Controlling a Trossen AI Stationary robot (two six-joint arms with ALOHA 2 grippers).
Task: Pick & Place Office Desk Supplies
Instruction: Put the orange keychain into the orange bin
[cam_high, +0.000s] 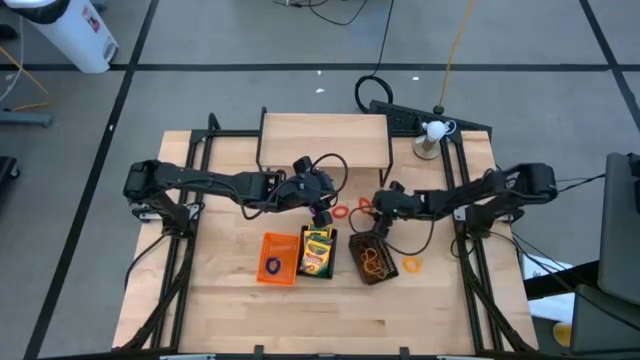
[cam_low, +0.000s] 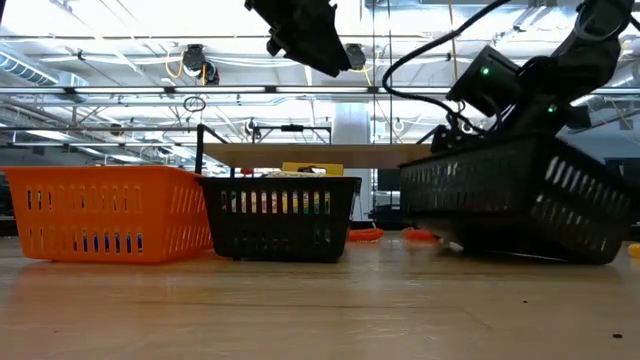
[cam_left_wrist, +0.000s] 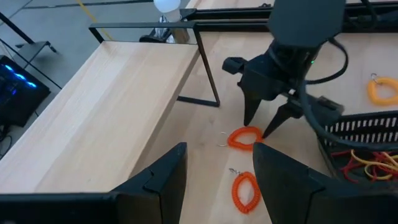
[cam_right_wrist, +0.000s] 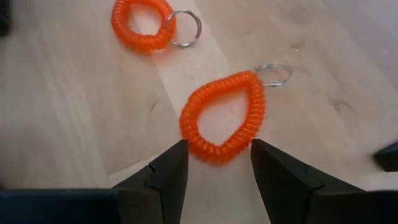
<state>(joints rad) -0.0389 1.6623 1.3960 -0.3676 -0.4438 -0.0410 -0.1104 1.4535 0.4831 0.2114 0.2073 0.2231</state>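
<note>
Two orange coiled loops with small metal rings lie on the table. My right gripper (cam_right_wrist: 219, 149) is open and low over the nearer loop (cam_right_wrist: 224, 121), one finger on each side of its rounded end; the left wrist view shows the same gripper (cam_left_wrist: 258, 127) over that loop (cam_left_wrist: 244, 137). The second loop (cam_right_wrist: 143, 22) lies apart from it. My left gripper (cam_left_wrist: 217, 155) is open and hangs in the air above the far end of the middle black tray (cam_high: 318, 252), which holds crayon boxes. An orange tray (cam_high: 277, 258) holds a purple loop. The right black tray (cam_high: 375, 260) holds several bands.
A yellow coiled loop (cam_high: 412, 265) lies right of the right black tray. A raised wooden shelf on a black frame (cam_high: 325, 140) stands at the far side, with a white object on a stand (cam_high: 433, 130) to its right. Bare wood lies toward the near edge.
</note>
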